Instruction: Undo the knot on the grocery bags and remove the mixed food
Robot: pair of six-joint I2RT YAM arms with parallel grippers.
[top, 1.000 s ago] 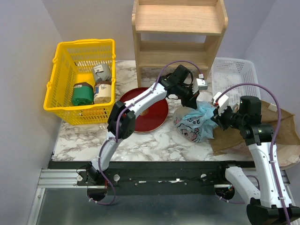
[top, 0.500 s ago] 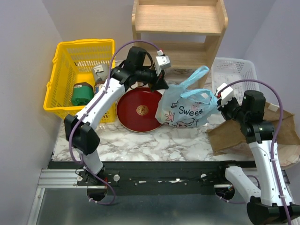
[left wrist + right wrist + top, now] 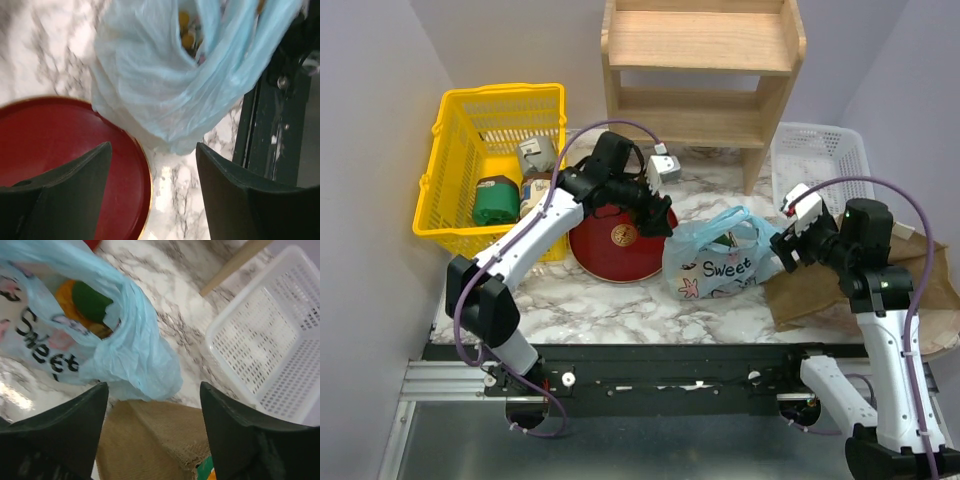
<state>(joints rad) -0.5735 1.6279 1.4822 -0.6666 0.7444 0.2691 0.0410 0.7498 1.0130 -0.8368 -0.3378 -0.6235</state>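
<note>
The light-blue "Sweet" grocery bag (image 3: 712, 264) sits slumped on the marble with its mouth open and its handles loose. Inside it the right wrist view shows a green fruit (image 3: 91, 301) against something orange (image 3: 65, 292); the left wrist view shows yellow pieces (image 3: 184, 29) in the bag (image 3: 160, 85). My left gripper (image 3: 661, 217) hangs open over the red plate's right edge, just left of the bag, holding nothing (image 3: 153, 147). My right gripper (image 3: 786, 249) stands open just right of the bag (image 3: 130, 347), empty (image 3: 152, 386). The brown bag (image 3: 820, 292) sits open under the right arm, with things inside it.
A red plate (image 3: 616, 240) lies left of the bag. At the back left stands a yellow basket (image 3: 450, 160) with jars and packs. A wooden shelf (image 3: 700, 60) is at the back, and a white mesh tray (image 3: 820, 160) at the back right.
Both grippers have let go of the blue bag's handles. The bag, stretched up between them half a second ago, has dropped and slumped onto the table with its mouth open.
</note>
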